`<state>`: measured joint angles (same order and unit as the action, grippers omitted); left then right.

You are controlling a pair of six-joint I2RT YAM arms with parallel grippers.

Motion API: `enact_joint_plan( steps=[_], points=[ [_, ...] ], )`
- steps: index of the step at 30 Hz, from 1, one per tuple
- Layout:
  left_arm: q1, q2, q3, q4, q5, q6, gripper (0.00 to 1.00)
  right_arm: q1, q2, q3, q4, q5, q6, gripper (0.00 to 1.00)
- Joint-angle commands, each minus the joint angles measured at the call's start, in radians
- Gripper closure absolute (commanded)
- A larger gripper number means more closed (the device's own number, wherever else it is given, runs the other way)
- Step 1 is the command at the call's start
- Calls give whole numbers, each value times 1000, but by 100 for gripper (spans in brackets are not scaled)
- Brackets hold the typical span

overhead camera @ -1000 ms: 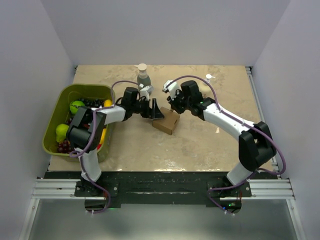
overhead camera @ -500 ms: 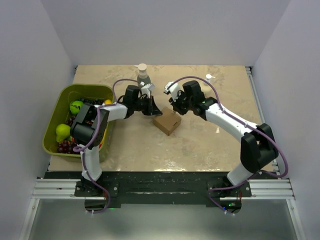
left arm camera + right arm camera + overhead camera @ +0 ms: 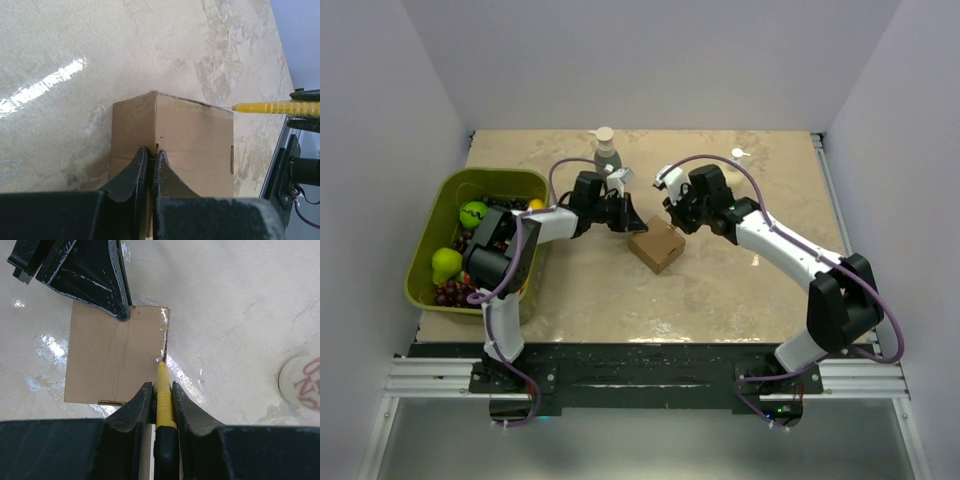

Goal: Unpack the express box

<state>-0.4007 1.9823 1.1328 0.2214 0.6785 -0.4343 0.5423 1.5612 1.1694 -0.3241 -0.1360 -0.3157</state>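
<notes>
The express box (image 3: 656, 247), a small brown carton with its flaps down, lies on the table between my two arms. My left gripper (image 3: 634, 226) is shut, and its fingertips (image 3: 141, 154) rest against the box (image 3: 195, 135) at one edge, with nothing seen between them. My right gripper (image 3: 675, 222) is shut on a yellow-and-black cutter (image 3: 162, 390). The cutter's tip touches the right edge of the box (image 3: 115, 355). From the left wrist view, the cutter (image 3: 270, 106) meets the box's far corner.
A green bin (image 3: 490, 176) with fruit stands at the left, beside the left arm. A pump bottle (image 3: 607, 152) stands behind the grippers, and a small white object (image 3: 738, 154) lies at the back. A white bottle with pink letters (image 3: 301, 380) lies right of the box.
My left gripper has gone from open to shut against the box. The box has slid a little to the right, and the right gripper with the cutter has moved with it.
</notes>
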Motion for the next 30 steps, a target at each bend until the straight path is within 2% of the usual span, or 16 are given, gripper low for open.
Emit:
enact_joint_plan(
  steps=[1, 9, 19, 30],
  points=[
    [-4, 53, -16, -80, -117, 32, 100, 5, -49, -31, -180, 6, 44, 100],
    [-4, 53, -15, -86, -140, 29, 100, 5, -98, -74, -213, 41, 82, 100],
    [-4, 46, -16, -91, -175, 17, 100, 7, -194, -157, -217, 110, 256, 100],
    [-6, 38, -18, -102, -221, 12, 100, 7, -190, -143, -251, 121, 248, 100]
  ],
)
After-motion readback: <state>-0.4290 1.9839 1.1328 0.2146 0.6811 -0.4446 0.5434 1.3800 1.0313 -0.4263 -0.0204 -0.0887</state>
